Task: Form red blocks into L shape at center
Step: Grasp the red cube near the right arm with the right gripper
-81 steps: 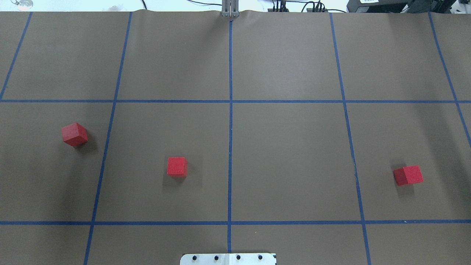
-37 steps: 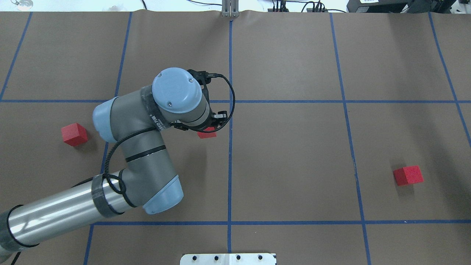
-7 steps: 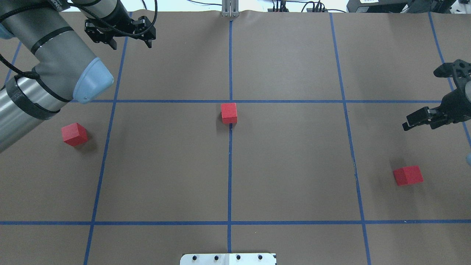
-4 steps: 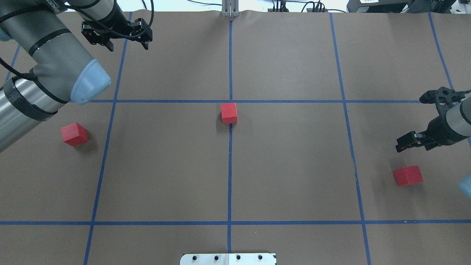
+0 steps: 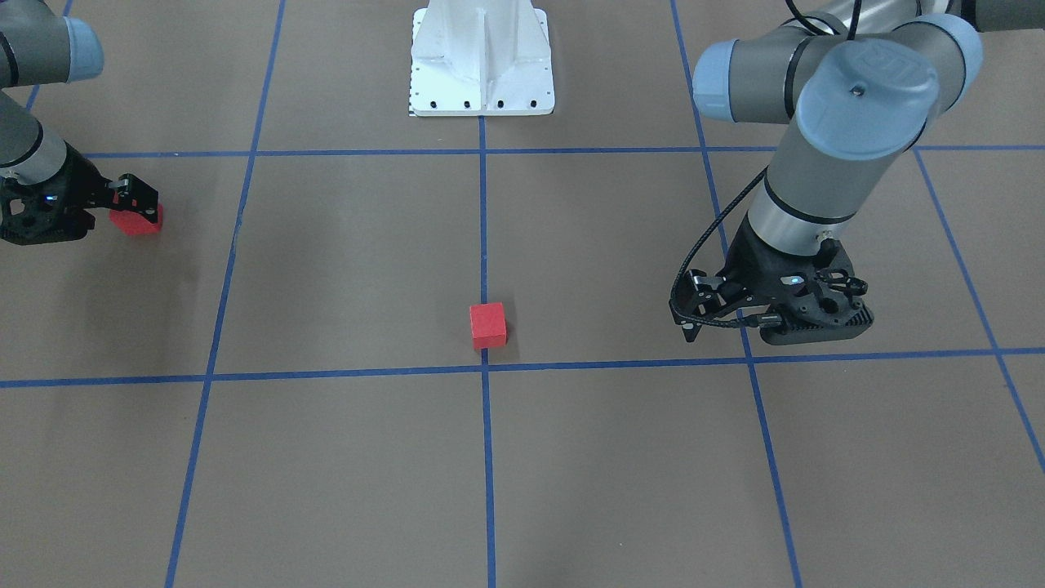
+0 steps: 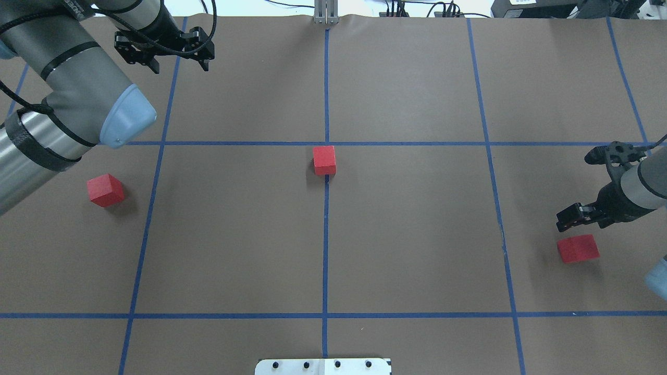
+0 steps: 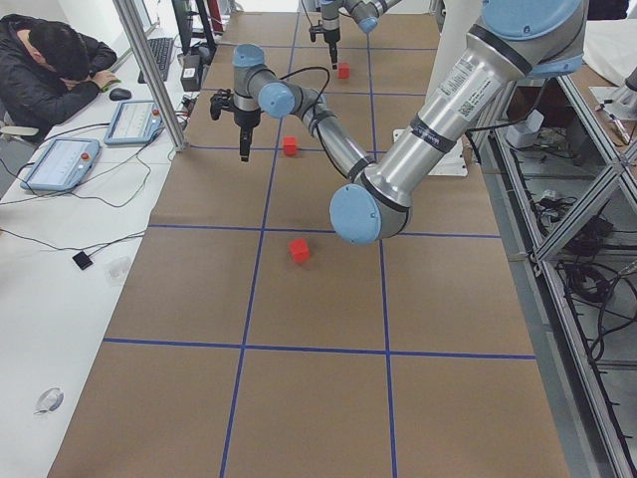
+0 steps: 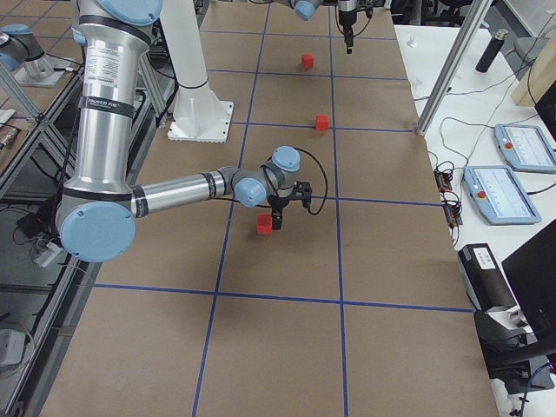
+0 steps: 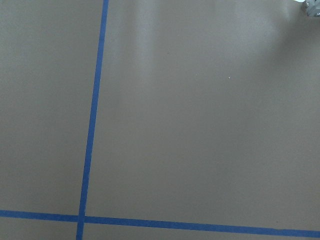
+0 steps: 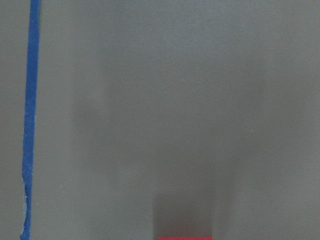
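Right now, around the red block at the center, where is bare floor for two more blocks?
Bare floor lies left, right and robot-side of the center block. Crowded at the far right, where the open right gripper hangs by another block.

1. The middle block (image 6: 324,160) by the tape crossing (image 6: 326,143) has bare paper (image 6: 417,229) on every side.
2. The left arm's elbow (image 6: 125,112) hangs close by the left block (image 6: 106,190); toward the middle, open paper.
3. The right gripper (image 6: 578,188), fingers spread, hangs just beside the right block (image 6: 578,248).
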You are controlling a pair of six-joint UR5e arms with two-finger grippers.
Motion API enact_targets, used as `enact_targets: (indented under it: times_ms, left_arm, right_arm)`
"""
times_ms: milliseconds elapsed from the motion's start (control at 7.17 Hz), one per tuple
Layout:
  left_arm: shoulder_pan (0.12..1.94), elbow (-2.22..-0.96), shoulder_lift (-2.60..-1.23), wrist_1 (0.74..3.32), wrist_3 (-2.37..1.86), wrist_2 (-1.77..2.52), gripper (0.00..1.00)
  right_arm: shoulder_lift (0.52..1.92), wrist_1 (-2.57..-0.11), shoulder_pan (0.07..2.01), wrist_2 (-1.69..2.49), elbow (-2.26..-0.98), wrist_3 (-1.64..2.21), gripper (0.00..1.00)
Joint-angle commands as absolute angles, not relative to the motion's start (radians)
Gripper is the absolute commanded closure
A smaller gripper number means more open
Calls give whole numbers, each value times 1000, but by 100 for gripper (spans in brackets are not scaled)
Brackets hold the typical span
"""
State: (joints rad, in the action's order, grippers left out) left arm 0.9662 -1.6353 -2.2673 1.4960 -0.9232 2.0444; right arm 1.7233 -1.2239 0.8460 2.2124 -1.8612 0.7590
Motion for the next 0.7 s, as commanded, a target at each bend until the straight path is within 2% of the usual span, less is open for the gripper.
enact_targets:
  times_ms: [0, 140, 279, 558]
  left_arm:
    - [965, -1634, -2266, 1497, -920, 2043, 0]
    - [965, -1634, -2266, 1497, -922, 2043, 0]
    - [965, -1634, -2266, 1497, -922, 2043, 0]
    - [963, -1634, -2264, 1497, -923, 2043, 0]
  right_arm:
    - [1736, -1224, 801, 2218, -1861, 759, 1]
    - [1740, -1224, 793, 2218, -1861, 761, 1]
    - [1741, -1227, 792, 2217, -1859, 761, 8]
    - [1756, -1227, 792, 2217, -1858, 761, 36]
